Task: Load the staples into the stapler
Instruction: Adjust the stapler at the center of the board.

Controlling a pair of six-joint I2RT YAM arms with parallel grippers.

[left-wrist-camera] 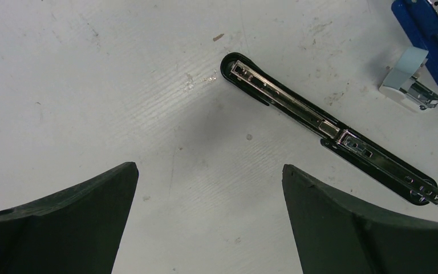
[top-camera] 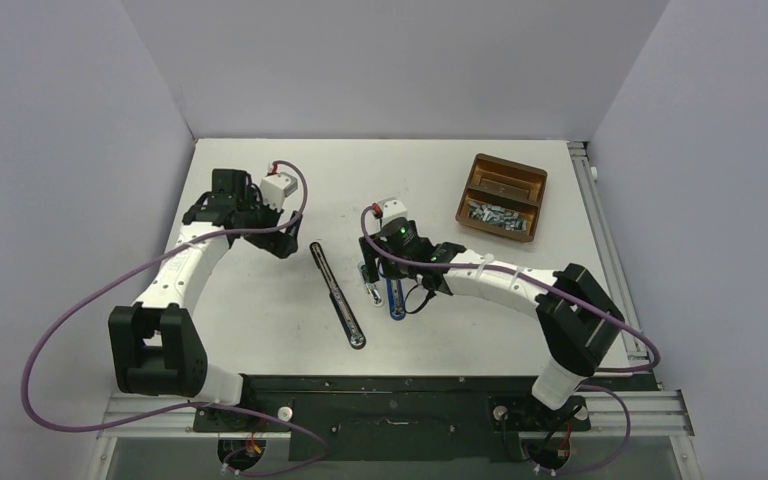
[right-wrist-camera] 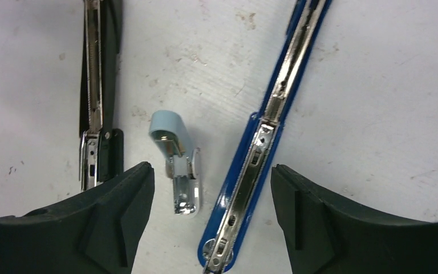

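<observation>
**Desk:** How do your tools stand?

**Me:** My left tool (left-wrist-camera: 208, 171) is spread as wide as it goes and holds nothing. I see it hanging over bare tabletop (left-wrist-camera: 91, 85), near the black stapler (left-wrist-camera: 331, 128), which lies unfolded flat with its metal channel up.

**Desk:** And the right one?

**Me:** My right tool (right-wrist-camera: 210, 171) has its jaws well apart too, and nothing is gripped. Between its fingers (right-wrist-camera: 108, 211) I look down on a small pale-blue stapler (right-wrist-camera: 177, 165) and, just beside it, the blue stapler (right-wrist-camera: 262, 142), also unfolded flat. Both lie on the tabletop.

**Desk:** Where are the staples?

**Me:** The staples (top-camera: 493, 214) lie in a silvery heap in the nearer compartment of the brown tray (top-camera: 506, 176), on the far right of the tabletop, well apart from all three staplers and from both tools
</observation>
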